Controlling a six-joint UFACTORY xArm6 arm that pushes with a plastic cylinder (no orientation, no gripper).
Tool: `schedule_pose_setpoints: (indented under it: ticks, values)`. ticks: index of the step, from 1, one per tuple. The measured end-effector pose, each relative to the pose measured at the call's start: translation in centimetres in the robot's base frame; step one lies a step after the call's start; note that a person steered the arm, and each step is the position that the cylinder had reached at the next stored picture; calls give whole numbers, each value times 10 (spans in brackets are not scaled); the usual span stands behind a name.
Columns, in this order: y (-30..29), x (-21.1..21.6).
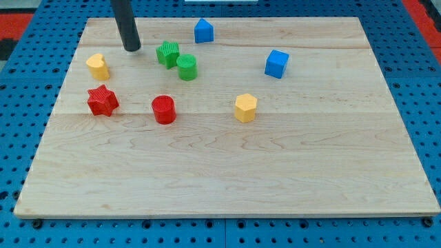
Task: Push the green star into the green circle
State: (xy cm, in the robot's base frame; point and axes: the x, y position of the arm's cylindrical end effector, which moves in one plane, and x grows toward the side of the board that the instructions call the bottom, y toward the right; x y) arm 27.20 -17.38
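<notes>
The green star (167, 53) lies near the view's top left of the wooden board (227, 172). The green circle (187, 67) sits just below and right of it, touching or almost touching it. My tip (131, 49) rests on the board to the left of the green star, a short gap away from it.
A yellow block (98, 66) and a red star (103, 100) lie at the left. A red circle (164, 109) and a yellow hexagon (245, 107) lie mid-board. A blue block (203, 31) sits at the top and a blue cube (276, 63) at the right.
</notes>
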Motion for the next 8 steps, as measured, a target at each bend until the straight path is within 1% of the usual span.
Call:
schedule_pose_setpoints:
  ticks: [1, 2, 3, 4, 5, 6, 7, 8]
  values:
    - [68, 25]
    - [90, 53]
    - [85, 32]
    - [89, -6]
    - [104, 36]
    - [105, 84]
    - [111, 123]
    - [130, 160]
